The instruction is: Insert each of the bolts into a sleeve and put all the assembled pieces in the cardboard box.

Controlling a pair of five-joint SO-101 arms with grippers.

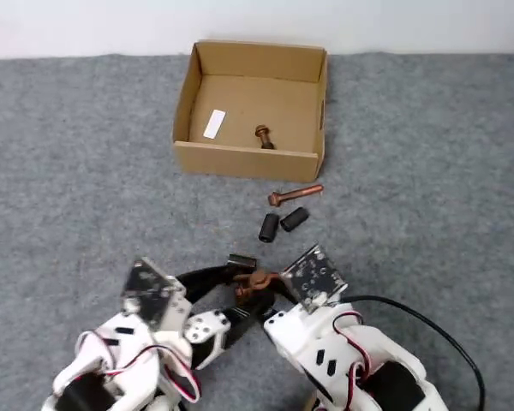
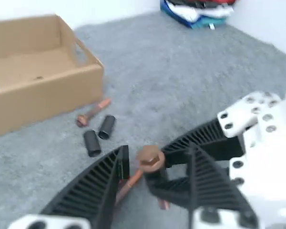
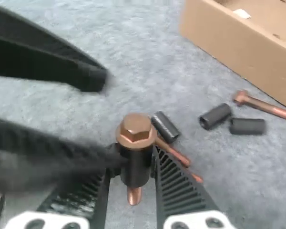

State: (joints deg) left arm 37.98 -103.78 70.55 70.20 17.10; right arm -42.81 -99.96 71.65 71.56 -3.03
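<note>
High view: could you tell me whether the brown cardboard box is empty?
No, the brown cardboard box holds one copper bolt and a white slip.

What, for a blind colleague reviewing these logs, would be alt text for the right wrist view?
The right gripper is clamped on a black sleeve with a copper bolt pushed through it, hex head up. The left gripper stands open beside it. On grey carpet beyond lie three bolts, three loose sleeves and the cardboard box.

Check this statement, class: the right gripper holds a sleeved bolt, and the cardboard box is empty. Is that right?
Not quite. The cardboard box is not empty: the high view shows a bolt inside it. The right gripper does hold a sleeved bolt.
</note>
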